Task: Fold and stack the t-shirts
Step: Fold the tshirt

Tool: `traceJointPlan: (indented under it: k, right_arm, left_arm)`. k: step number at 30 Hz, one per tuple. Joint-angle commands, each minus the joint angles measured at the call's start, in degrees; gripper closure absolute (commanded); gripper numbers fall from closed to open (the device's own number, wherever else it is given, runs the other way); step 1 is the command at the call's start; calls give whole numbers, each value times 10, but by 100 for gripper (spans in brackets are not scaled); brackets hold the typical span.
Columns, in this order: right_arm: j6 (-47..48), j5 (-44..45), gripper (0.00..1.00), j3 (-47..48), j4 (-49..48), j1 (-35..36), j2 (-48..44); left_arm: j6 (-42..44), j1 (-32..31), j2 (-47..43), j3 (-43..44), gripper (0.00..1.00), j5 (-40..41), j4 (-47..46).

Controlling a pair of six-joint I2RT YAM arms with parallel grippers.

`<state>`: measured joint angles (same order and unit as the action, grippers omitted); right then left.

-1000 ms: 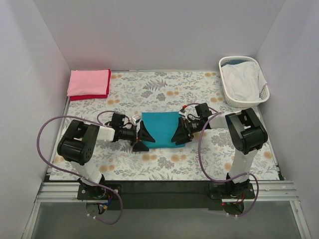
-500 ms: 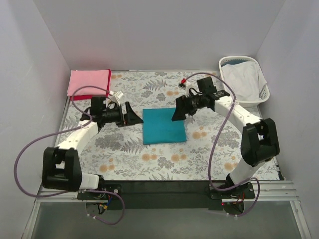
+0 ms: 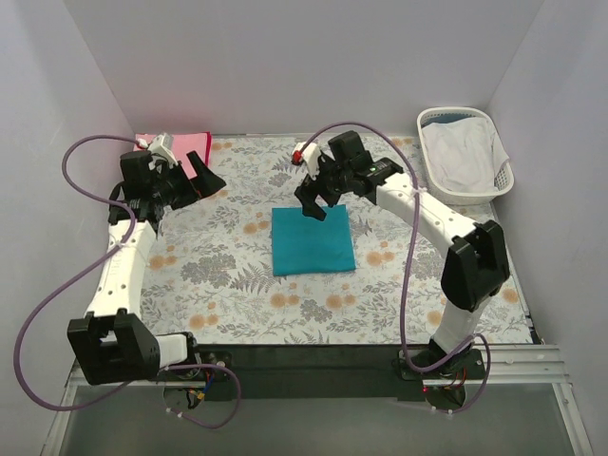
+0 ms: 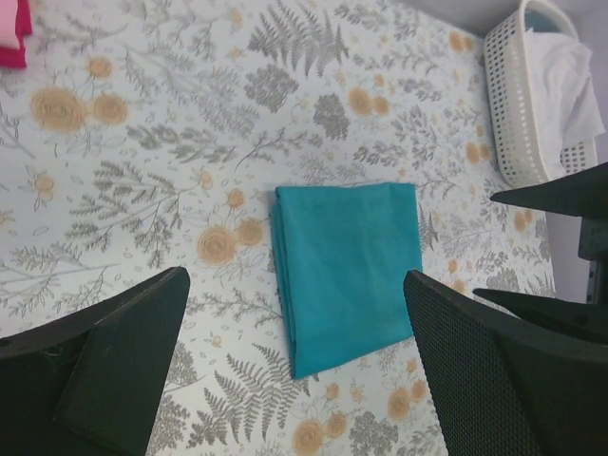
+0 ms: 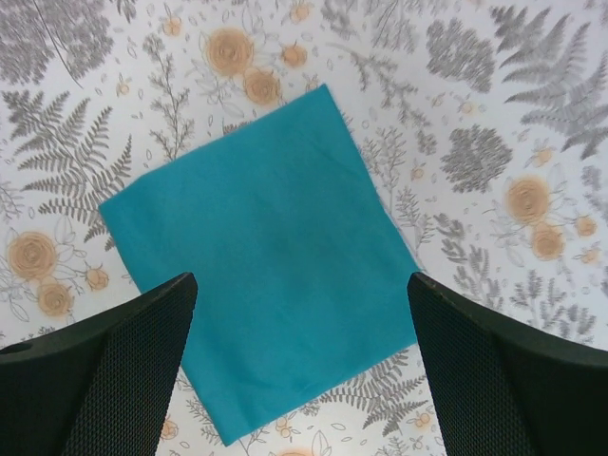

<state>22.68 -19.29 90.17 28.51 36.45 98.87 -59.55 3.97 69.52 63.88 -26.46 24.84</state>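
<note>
A teal-blue t-shirt (image 3: pixel 313 240) lies folded into a flat rectangle mid-table, apart from both grippers. It shows between the fingers in the left wrist view (image 4: pixel 347 266) and the right wrist view (image 5: pixel 266 266). A folded pink t-shirt (image 3: pixel 193 145) rests on a red one (image 3: pixel 207 158) at the back left corner, partly hidden by my left arm. My left gripper (image 3: pixel 206 181) hangs open in the air beside that stack, nothing in it (image 4: pixel 294 280). My right gripper (image 3: pixel 313 206) hovers open above the teal shirt's far edge, empty (image 5: pixel 302 280).
A white slatted laundry basket (image 3: pixel 454 111) holding white cloth (image 3: pixel 461 152) stands at the back right corner, also in the left wrist view (image 4: pixel 508 104). White walls close in the floral table cover (image 3: pixel 237 275) on three sides.
Both grippers have left the teal shirt's sides and risen. The left arm swung back-left toward the pink stack, the right arm moved toward the back. The shirt now lies free.
</note>
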Motion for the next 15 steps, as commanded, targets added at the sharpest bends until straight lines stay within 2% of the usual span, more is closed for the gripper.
traceJointPlan:
  k: [1, 4, 6, 9, 10, 11, 14, 15]
  right_arm:
    - [7, 12, 2, 12, 34, 32, 37]
    - [16, 110, 2, -35, 5, 102, 29]
    - [32, 172, 8, -61, -4, 153, 26]
    - [40, 237, 12, -102, -29, 209, 28]
    - [40, 245, 13, -105, -33, 222, 33]
    - [35, 253, 18, -105, -32, 233, 39]
    - [34, 277, 23, -103, -26, 270, 60]
    - [33, 284, 23, -97, -25, 285, 70]
  left_arm:
    - [20, 17, 41, 25, 5, -73, 99]
    - [32, 24, 83, 32, 5, -72, 122]
    - [36, 41, 96, 28, 5, -78, 115]
    - [35, 61, 120, 18, 5, -125, 114]
    - [34, 67, 129, 16, 5, -137, 114]
    - [37, 79, 133, 10, 5, -150, 114]
    - [50, 88, 141, 11, 5, -172, 122]
    - [54, 88, 143, 12, 9, -170, 131]
